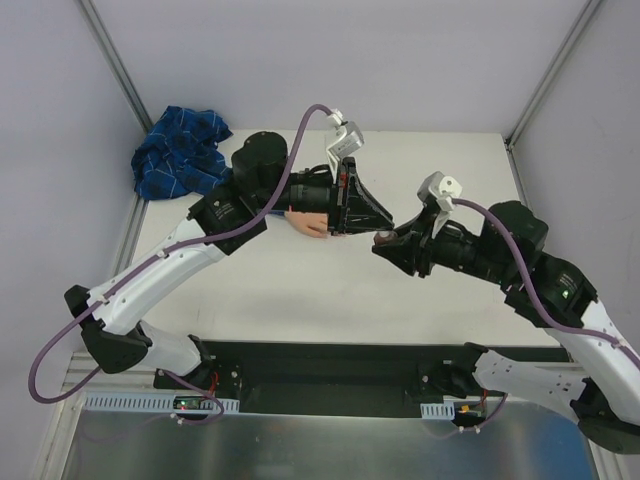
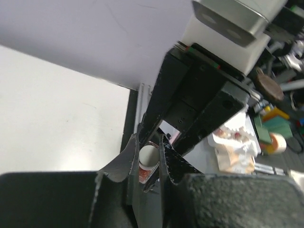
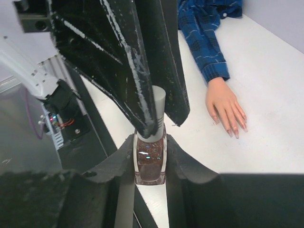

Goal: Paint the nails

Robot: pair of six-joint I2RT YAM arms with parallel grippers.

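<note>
**benchrat:** What's going on right at the jaws?

**yamfan:** Your right gripper [image 3: 149, 149] is clamped tight on the small glass bottle of dark reddish-brown glitter polish [image 3: 149, 166]. Its pads are on two opposite sides and the bottle lies on its side between them. Directly opposite those jaws, your left gripper [image 2: 148, 151] is pinched shut on the pale grey round cap [image 3: 159, 99]. Looks to me like the cap-off step, with the cap not off yet.

**benchrat:** Tips for doing it clean?

**yamfan:** Treat the right jaws as a vice and nothing more. Twist with the left wrist only, around the cap's own axis, then pull straight off along it. That way the brush (I can't see one, just assuming) doesn't scrape the neck. From the right wrist view the left fingers sit a bit skewed on the cap, so I'd watch for slipping. If it spins in the pads, regrip lower rather than squeezing harder. Turn the bottle vertical or you'll dribble on the white table [image 3: 266, 95].

**benchrat:** And the target?

**yamfan:** It's beyond the jaws and off to their right in the right wrist view. The pale peach fake hand [image 3: 223, 102] lies flat, palm down, well apart from the bottle. Its blue plaid sleeve [image 3: 204, 33] runs off farther back. The nails [image 3: 235, 133] are the tiny pinkish tips at the finger ends nearest your right jaws.

**benchrat:** Any brand on the bottle?

**yamfan:** Nothing I can read. No label shows on the glass, and there's no legible text on the cap or the grippers.
</note>
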